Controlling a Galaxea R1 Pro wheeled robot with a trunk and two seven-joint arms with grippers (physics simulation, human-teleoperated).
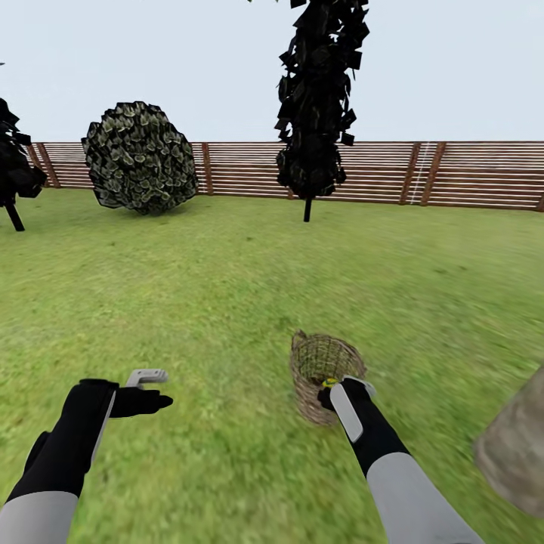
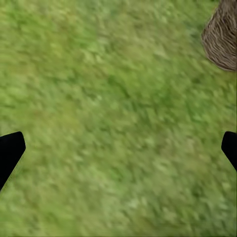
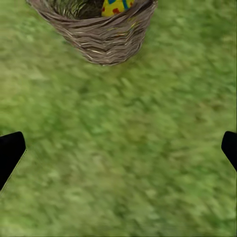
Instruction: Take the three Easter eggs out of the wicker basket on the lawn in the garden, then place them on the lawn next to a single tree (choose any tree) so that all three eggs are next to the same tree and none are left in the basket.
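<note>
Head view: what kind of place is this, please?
Most likely a fenced garden: a broad lawn runs to a slatted wooden fence, with a rounded bush and a dark narrow conifer before it, under open sky. A wicker basket stands on the grass.

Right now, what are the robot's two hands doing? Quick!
Left gripper: open, holding nothing, over the lawn.
Right gripper: open, holding nothing, beside the wicker basket.

Open lawn [image 1: 227,302] all round (wicker basket [image 1: 321,374] aside).
</note>
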